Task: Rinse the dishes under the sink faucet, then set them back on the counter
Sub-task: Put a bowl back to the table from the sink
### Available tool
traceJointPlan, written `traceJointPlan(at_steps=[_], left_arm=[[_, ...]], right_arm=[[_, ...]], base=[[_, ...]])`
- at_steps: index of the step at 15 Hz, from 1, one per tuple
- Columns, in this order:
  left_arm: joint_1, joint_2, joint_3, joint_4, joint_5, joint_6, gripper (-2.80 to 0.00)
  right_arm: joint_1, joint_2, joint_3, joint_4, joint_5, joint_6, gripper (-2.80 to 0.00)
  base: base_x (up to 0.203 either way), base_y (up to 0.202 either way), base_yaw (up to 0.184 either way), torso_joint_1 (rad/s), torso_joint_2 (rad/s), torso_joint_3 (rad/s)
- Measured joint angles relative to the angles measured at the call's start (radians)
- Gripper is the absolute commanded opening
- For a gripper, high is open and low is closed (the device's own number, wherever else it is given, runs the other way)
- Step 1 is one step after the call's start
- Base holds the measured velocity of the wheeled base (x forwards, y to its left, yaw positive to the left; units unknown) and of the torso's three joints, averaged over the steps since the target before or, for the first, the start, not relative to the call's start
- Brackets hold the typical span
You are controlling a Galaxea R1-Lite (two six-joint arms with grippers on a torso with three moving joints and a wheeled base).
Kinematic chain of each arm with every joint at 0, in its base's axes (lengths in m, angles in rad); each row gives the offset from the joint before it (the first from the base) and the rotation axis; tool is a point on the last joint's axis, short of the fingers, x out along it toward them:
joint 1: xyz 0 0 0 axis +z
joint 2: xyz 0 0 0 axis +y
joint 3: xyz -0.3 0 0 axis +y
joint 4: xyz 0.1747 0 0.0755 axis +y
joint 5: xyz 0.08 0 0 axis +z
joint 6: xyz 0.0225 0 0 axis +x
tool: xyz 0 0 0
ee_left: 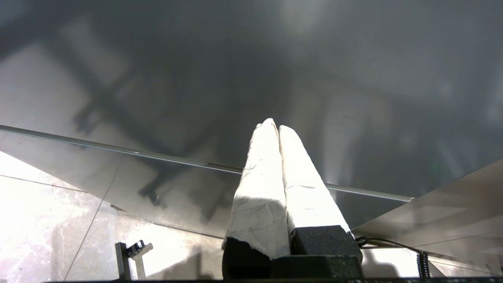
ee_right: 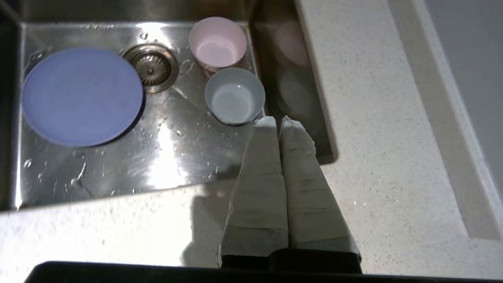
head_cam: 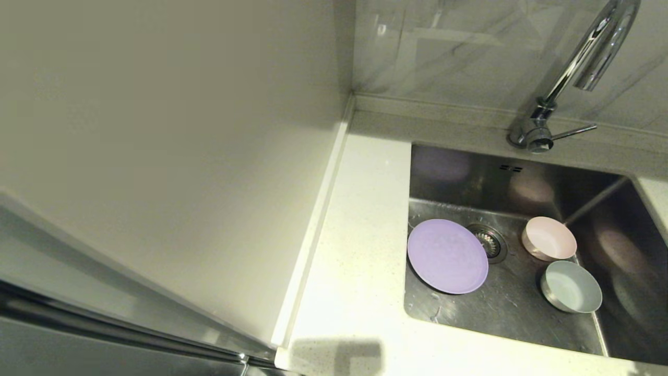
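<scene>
Head view: speckled white counter (head_cam: 360, 250) borders wet steel sink (head_cam: 522, 308).

Lilac plate (head_cam: 447, 255), pink bowl (head_cam: 549, 238) and blue-grey bowl (head_cam: 570, 286) sit in the sink (head_cam: 522, 308), beside the drain (head_cam: 488, 242).

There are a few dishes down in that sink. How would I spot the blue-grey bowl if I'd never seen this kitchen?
Find the steel sink below the curved chrome faucet. Right of the drain sit two small bowls side by side. The blue-grey bowl is the nearer one; its neighbour is a pink bowl, and the lilac plate is flat.
</scene>
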Motion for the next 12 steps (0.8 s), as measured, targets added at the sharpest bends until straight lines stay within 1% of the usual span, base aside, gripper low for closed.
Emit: traceJointPlan(at_steps=[1,3,4,5,7,8,10,11,12], left_arm=[[0.000,0.000,0.000,0.000,0.000,0.000,-2.80],[0.000,0.000,0.000,0.000,0.000,0.000,-2.80],[0.000,0.000,0.000,0.000,0.000,0.000,-2.80],[0.000,0.000,0.000,0.000,0.000,0.000,-2.80],[0.000,0.000,0.000,0.000,0.000,0.000,-2.80],[0.000,0.000,0.000,0.000,0.000,0.000,-2.80],[0.000,0.000,0.000,0.000,0.000,0.000,-2.80],[0.000,0.000,0.000,0.000,0.000,0.000,-2.80],[0.000,0.000,0.000,-0.001,0.000,0.000,-2.80]], right_arm=[[-0.008,0.042,-0.047,0.006,-0.015,0.018,-2.80],[-0.056,0.150,-0.205,0.058,-0.031,0.062,-2.80],[-0.086,0.211,-0.315,0.121,-0.033,0.080,-2.80],[-0.114,0.275,-0.441,0.212,-0.033,0.097,-2.80],[-0.154,0.424,-0.684,0.426,-0.016,0.134,-2.80],[-0.174,0.498,-0.776,0.528,0.001,0.152,-2.80],[-0.235,0.645,-0.883,0.685,0.063,0.163,-2.80],[-0.273,0.709,-0.901,0.732,0.115,0.146,-2.80],[-0.307,0.758,-0.897,0.744,0.160,0.127,-2.80]], base=[[0.000,0.000,0.000,0.000,0.00,0.000],[0.000,0.000,0.000,0.000,0.00,0.000],[0.000,0.000,0.000,0.000,0.00,0.000],[0.000,0.000,0.000,0.000,0.00,0.000],[0.000,0.000,0.000,0.000,0.00,0.000],[0.000,0.000,0.000,0.000,0.00,0.000],[0.000,0.000,0.000,0.000,0.00,0.000],[0.000,0.000,0.000,0.000,0.00,0.000],[0.000,0.000,0.000,0.000,0.00,0.000]])
